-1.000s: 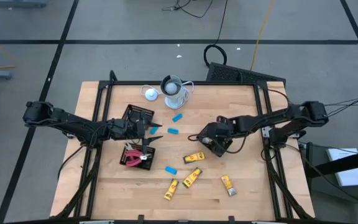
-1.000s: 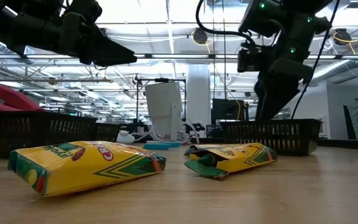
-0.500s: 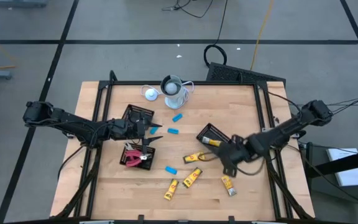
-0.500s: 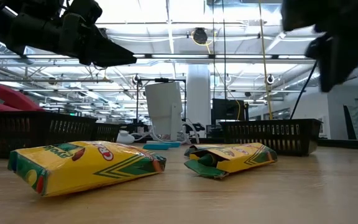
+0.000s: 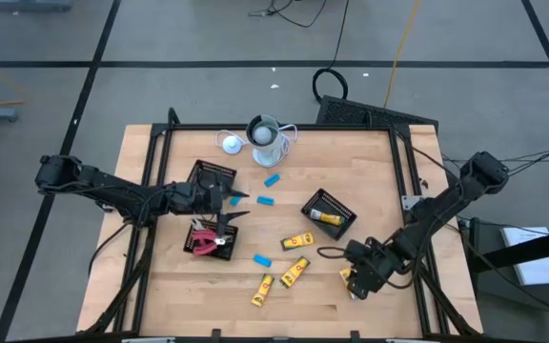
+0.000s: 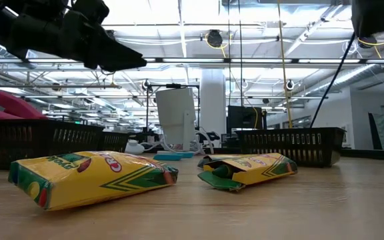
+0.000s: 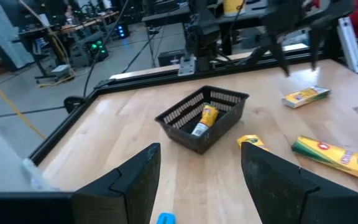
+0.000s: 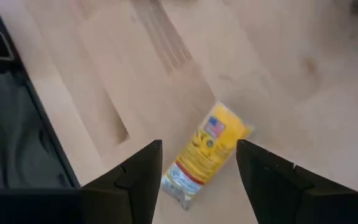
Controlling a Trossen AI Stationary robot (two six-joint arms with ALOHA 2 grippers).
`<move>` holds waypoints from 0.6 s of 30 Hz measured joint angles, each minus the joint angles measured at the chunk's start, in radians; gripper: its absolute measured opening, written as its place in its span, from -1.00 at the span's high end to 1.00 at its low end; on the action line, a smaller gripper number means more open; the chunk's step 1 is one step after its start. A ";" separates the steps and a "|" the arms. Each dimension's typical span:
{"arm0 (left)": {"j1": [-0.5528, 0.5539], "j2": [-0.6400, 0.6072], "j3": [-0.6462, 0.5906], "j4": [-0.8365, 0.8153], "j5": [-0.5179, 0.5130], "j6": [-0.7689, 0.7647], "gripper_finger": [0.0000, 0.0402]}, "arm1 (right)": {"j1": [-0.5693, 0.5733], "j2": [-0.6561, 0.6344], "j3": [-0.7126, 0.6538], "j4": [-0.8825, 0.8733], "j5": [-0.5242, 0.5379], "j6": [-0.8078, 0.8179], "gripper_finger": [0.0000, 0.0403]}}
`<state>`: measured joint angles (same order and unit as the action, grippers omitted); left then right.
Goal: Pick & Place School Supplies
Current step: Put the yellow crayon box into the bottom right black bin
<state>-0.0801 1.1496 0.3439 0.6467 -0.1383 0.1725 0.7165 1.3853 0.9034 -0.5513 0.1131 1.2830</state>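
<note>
High view: right claw hangs over a yellow crayon box near the surface's front right corner. Left claw waits by the left baskets; a red-handled tool lies in the nearer one. A mid-surface basket holds one yellow box. Three more yellow boxes and blue blocks lie loose.

Low view: two crayon boxes lie on the front surface.

Left wrist view: left claw open, empty, facing the mid-surface basket.

Right wrist view: right claw open, the crayon box between its fingers, ungripped.

Step, judged: reaching to pick this box. Next: descend, close, carry it to the basket
</note>
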 joint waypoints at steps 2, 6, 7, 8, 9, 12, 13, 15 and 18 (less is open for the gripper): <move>-0.004 0.000 0.000 0.000 0.008 -0.002 -0.13 | 0.000 0.000 -0.040 0.050 -0.035 0.025 0.03; -0.017 0.000 0.000 -0.001 0.008 0.001 -0.13 | 0.005 0.000 -0.104 0.174 -0.090 0.080 0.03; -0.021 0.000 0.000 0.000 0.008 0.002 -0.13 | 0.010 0.000 -0.112 0.193 -0.091 0.091 0.03; -0.024 0.000 0.000 0.000 0.008 0.002 -0.13 | 0.015 0.000 -0.115 0.204 -0.092 0.099 0.03; -0.026 0.000 0.000 0.000 0.008 0.002 -0.13 | 0.019 0.000 -0.116 0.212 -0.092 0.109 0.03; -0.027 0.000 0.000 0.000 0.008 0.003 -0.13 | 0.029 0.000 -0.116 0.202 -0.092 0.135 0.03; -0.027 0.000 0.000 -0.001 0.007 0.003 -0.13 | 0.032 0.001 -0.116 0.199 -0.092 0.139 0.03; -0.027 0.000 0.000 -0.001 0.008 0.003 -0.13 | 0.037 0.013 -0.116 0.197 -0.092 0.145 0.03; -0.027 0.000 0.000 -0.001 0.008 0.003 -0.13 | 0.038 0.058 -0.116 0.196 -0.125 0.138 0.02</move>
<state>-0.1074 1.1496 0.3439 0.6460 -0.1307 0.1753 0.7547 1.4429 0.7872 -0.3551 -0.0117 1.4212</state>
